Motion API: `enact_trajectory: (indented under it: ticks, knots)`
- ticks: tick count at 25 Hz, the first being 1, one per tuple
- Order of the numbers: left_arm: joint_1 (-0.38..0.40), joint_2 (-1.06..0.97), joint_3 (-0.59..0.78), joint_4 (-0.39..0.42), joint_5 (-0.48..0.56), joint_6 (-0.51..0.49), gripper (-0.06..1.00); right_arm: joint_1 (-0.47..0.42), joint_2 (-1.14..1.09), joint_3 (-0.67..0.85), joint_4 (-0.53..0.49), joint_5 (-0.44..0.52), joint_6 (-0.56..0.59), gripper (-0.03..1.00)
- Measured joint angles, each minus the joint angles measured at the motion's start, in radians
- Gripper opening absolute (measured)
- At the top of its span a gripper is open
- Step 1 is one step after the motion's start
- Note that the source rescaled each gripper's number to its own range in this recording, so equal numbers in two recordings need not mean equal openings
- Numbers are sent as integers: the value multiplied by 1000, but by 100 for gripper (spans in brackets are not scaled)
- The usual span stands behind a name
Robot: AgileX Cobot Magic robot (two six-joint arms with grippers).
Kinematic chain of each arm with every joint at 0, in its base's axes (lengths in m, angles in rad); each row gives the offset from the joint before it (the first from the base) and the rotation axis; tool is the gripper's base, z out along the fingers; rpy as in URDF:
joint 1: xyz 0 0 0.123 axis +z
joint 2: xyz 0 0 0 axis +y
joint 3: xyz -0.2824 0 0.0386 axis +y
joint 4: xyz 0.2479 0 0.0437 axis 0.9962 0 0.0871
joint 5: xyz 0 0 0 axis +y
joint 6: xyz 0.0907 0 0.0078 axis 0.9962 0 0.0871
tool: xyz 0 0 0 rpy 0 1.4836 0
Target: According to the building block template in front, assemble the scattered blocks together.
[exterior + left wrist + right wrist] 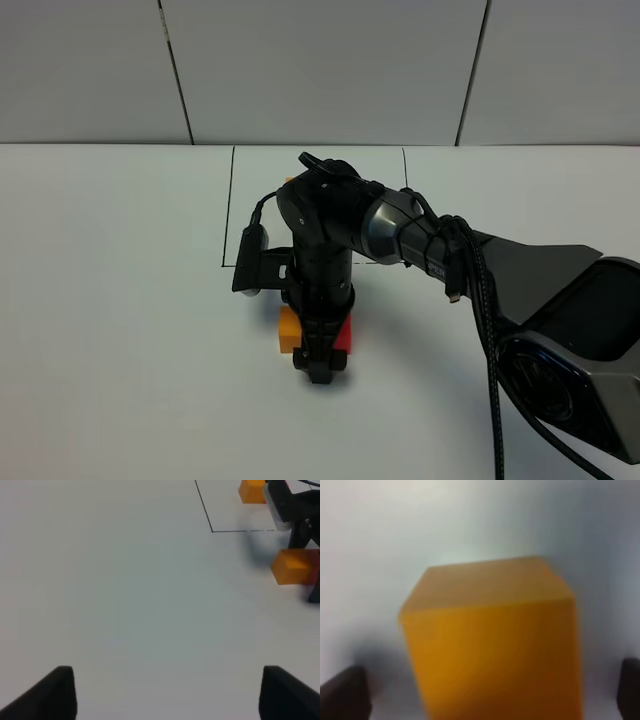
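Exterior high: right arm hides most of the template; both jaws open, orange cube beside red.

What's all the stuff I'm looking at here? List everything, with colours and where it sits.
Orange block: one, orange, on the table in front of the drawn rectangle, beside the red one.
Red block: one, red, to the orange block's right, largely hidden by the arm.
Template: only an orange cube shows, inside the black-lined rectangle; the rest is hidden.
Table: one, white.
Wall: pale panels, behind.
Right pincer: one, black, down at the two blocks, open in its wrist view.
Left pincer: one, black, open, over bare table.
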Motion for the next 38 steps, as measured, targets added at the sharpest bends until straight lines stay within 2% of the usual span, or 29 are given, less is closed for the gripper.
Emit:
enact_trajectory:
  ticks: [3,8,14,17,20,24,33,38]
  knots:
    - [0,0,0,-1,0,0,84,-1,-45,7,7,36,30,100]
    - [0,0,0,-1,0,0,84,-1,-170,8,38,40,89,100]
    - [0,0,0,-1,0,0,84,-3,-274,8,72,43,206,100]
    - [0,0,0,-1,0,0,84,-34,-297,8,119,44,265,100]
    - [0,0,0,-1,0,0,84,-113,-312,8,186,44,309,100]
    - [0,0,0,-1,0,0,84,-262,-332,9,260,44,374,100]
    - [0,0,0,-1,0,0,84,-577,-396,13,264,44,521,98]
    - [0,0,0,-1,0,0,84,-719,-480,131,264,41,539,97]
